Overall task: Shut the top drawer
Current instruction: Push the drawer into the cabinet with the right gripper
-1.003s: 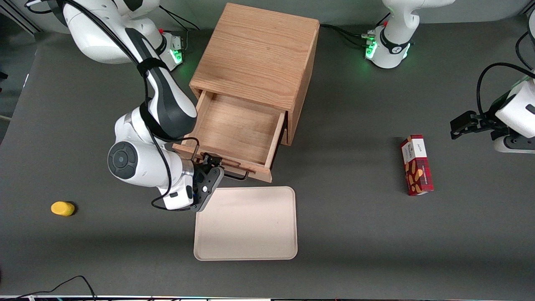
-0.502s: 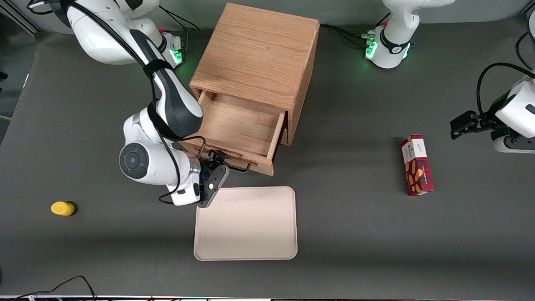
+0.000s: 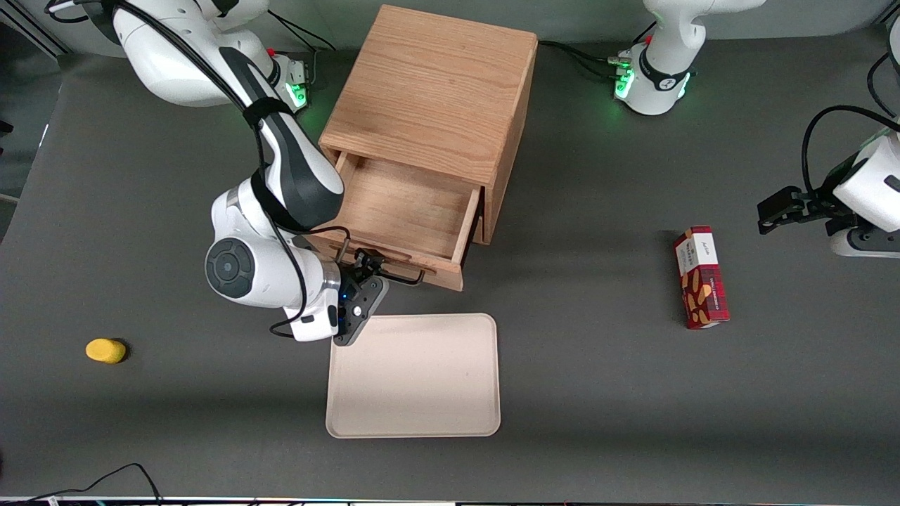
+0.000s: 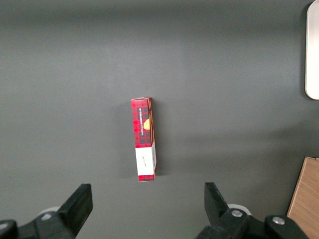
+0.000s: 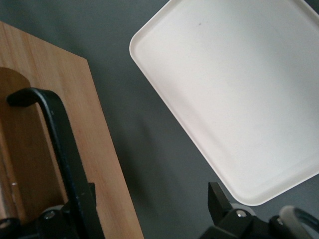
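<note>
Your claw (image 3: 367, 270) sits at the front of the top drawer (image 3: 404, 211), its fingers spread apart with the black wire handle (image 5: 62, 154) running alongside one of them; it grips nothing that you can see. The drawer stands pulled well out of the wooden cabinet (image 3: 436, 91). A cream tray (image 3: 415, 376) lies on the worktop (image 3: 598, 351), nearer the front camera than the drawer.
</note>
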Robot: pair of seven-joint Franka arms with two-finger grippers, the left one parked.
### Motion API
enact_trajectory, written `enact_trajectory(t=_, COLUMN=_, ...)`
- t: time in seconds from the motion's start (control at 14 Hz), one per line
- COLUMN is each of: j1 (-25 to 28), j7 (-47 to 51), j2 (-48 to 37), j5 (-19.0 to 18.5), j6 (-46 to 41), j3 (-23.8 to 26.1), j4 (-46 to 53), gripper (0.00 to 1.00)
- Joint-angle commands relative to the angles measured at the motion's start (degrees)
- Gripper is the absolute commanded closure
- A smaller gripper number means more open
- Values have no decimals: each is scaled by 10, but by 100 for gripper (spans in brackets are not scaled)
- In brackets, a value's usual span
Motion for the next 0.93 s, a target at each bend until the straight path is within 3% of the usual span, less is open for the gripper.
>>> enact_trajectory(t=0.0, j1=3, j7=35, j2=-24, j5=3, j6=12, j3=13, j4=-30, gripper=0)
enact_trajectory(t=0.86, j1=-3, j7=88, j2=-67, j5=0, j6=16, j3=41, j4=-87, gripper=0)
